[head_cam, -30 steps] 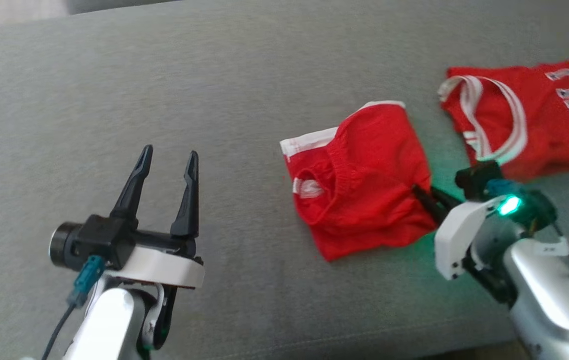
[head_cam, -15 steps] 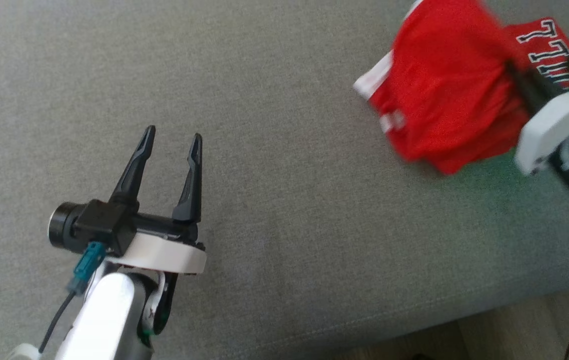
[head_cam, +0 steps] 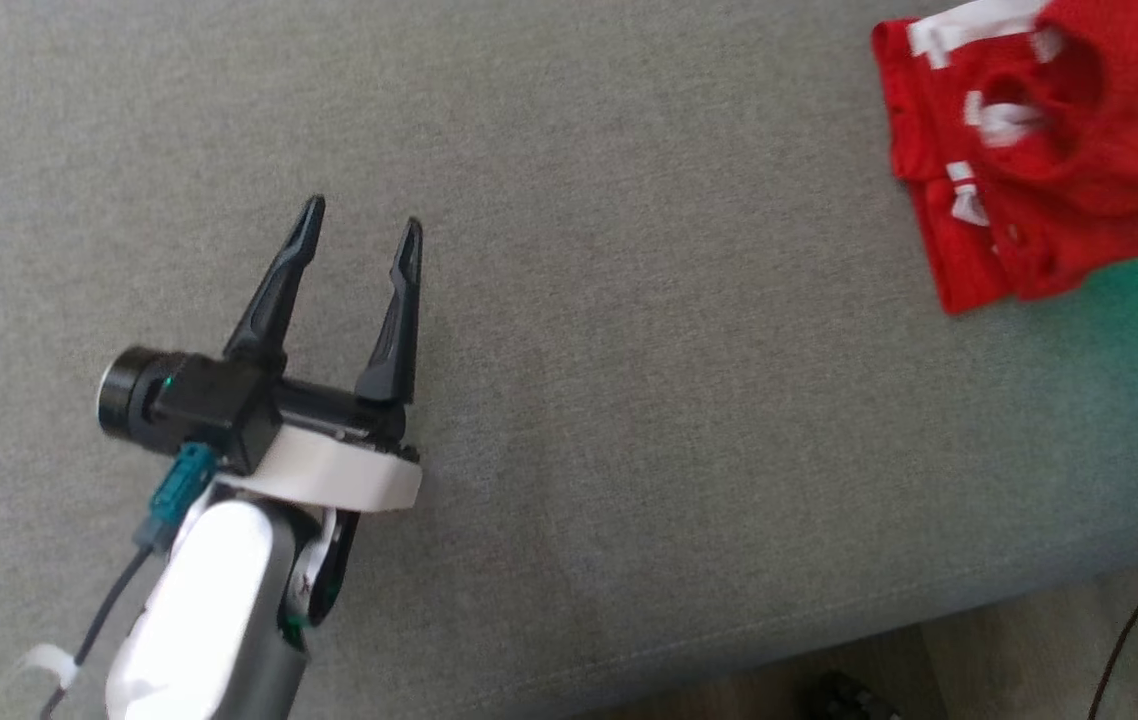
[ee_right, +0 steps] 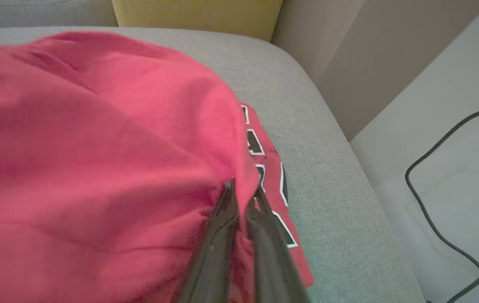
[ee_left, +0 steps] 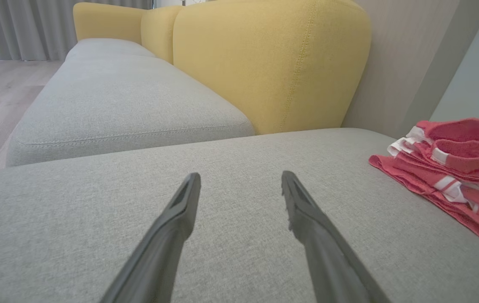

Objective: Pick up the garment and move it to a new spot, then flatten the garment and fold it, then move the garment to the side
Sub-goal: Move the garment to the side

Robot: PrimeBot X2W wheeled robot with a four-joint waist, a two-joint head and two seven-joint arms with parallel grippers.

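The garment (head_cam: 1059, 150) is a folded red piece with white trim at the far right of the grey sofa seat (head_cam: 629, 400). In the right wrist view my right gripper (ee_right: 243, 189) is shut on a bunched edge of the garment (ee_right: 96, 147). It hangs over a second red jersey (ee_right: 273, 202) with black letters, which lies on the seat beneath. My left gripper (head_cam: 363, 215) hovers open over bare cushion, well left of the garment (ee_left: 454, 164). Nothing is between the left gripper's (ee_left: 240, 176) fingers.
A yellow back cushion (ee_left: 264, 63) rises behind the seat, and another grey seat (ee_left: 117, 101) runs off to the left. The seat's front edge (head_cam: 829, 640) drops to a wooden floor. A dark cable (ee_right: 433, 210) lies on the pale floor to the right.
The head camera has turned, shifting the whole picture. My right gripper carried the garment to the right, over the lettered jersey. The left gripper stayed open but moved a little.
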